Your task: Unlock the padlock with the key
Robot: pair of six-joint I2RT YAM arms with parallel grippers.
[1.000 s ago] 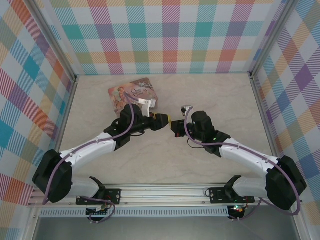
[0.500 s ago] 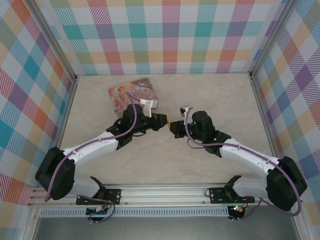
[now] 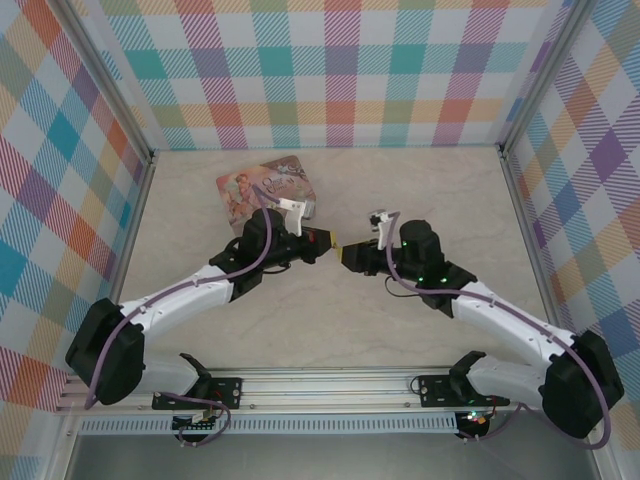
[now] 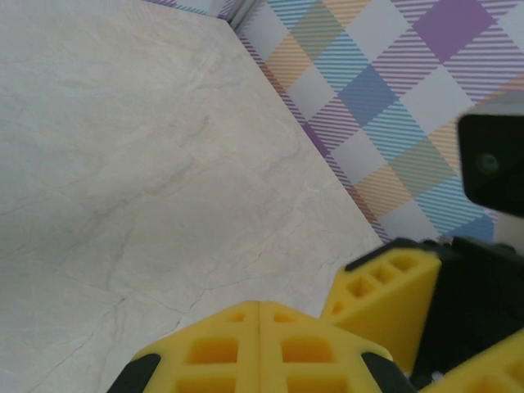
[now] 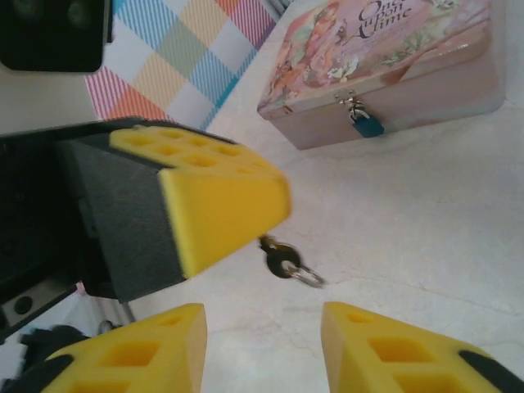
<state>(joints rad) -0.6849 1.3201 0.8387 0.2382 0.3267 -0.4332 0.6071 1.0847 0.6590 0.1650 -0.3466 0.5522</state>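
Note:
The key (image 5: pixel 282 260), dark with a small silver ring, sticks out from the tip of my left gripper (image 3: pixel 326 240), which is shut on it above the table. In the left wrist view the yellow pads (image 4: pixel 259 304) press flat together and hide the key. My right gripper (image 5: pixel 264 315) is open just short of the key, nothing between its fingers; it sits close to the right of the left one (image 3: pixel 348 254). The teal padlock (image 5: pixel 367 124) hangs closed on the hasp of the pink picture box (image 5: pixel 393 57), beyond both grippers.
The pink box (image 3: pixel 265 185) lies at the back left of the marble table (image 3: pixel 420 190). Checked walls (image 3: pixel 340 70) close in the back and both sides. One right-gripper finger (image 4: pixel 385 286) shows close beside my left pads.
The left gripper has closed on the key. The right gripper has opened, let go of it and drawn back slightly to the right.

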